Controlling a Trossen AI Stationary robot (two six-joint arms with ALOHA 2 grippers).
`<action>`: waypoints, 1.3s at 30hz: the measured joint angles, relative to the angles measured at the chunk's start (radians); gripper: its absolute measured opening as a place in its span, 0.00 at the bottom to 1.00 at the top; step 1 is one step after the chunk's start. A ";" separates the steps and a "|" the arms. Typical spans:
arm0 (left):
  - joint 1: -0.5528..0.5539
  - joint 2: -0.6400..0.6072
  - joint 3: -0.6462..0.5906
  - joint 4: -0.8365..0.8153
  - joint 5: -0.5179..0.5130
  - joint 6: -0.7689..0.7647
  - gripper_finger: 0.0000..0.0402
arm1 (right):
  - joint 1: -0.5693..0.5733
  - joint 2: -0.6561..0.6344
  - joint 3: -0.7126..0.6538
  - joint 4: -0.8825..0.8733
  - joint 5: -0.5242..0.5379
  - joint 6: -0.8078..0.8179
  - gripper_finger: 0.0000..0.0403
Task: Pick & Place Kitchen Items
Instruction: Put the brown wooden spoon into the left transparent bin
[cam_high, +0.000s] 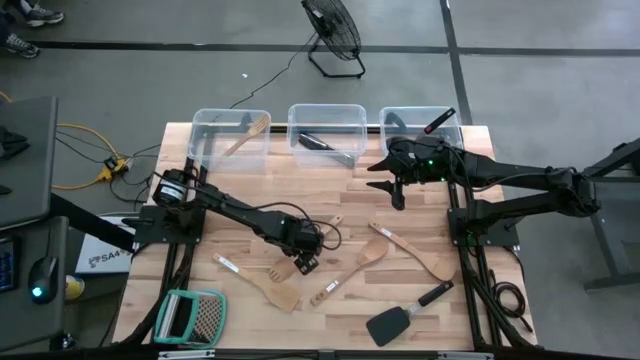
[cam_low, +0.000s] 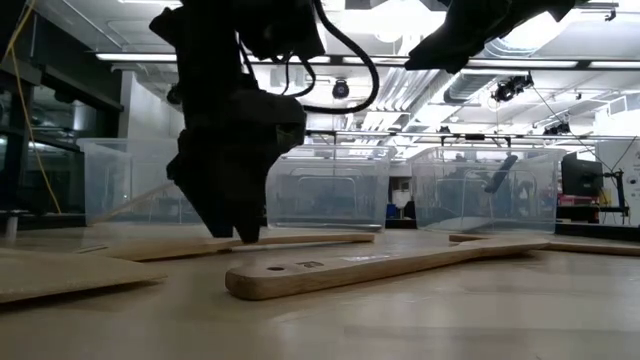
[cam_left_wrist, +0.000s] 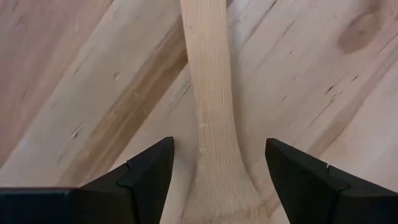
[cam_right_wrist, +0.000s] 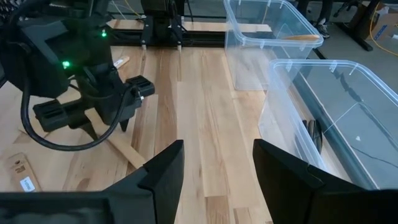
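Your counter (cam_high: 330, 180) carries three clear bins (cam_high: 326, 131) along its far edge, and most wooden utensils (cam_high: 410, 252) lie scattered on its near half. Your left end effector (cam_left_wrist: 217, 180) is down at mid-counter, fingers spread, straddling a wooden fork (cam_left_wrist: 211, 106) without gripping it. Your right end effector (cam_right_wrist: 217, 180) hangs released, empty, just before the right-hand bin.

Wooden fork head cut off at left wrist view's bottom edge.
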 joint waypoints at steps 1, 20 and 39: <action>0.000 0.000 0.000 0.000 0.000 0.000 0.62 | 0.000 0.000 0.000 0.003 0.000 0.000 0.46; 0.000 0.010 -0.004 -0.112 -0.064 0.046 0.24 | 0.000 0.000 0.000 0.004 0.000 0.000 0.46; 0.010 -0.070 -0.043 -0.229 -0.062 0.035 0.20 | 0.000 0.000 0.000 0.004 0.000 0.000 0.46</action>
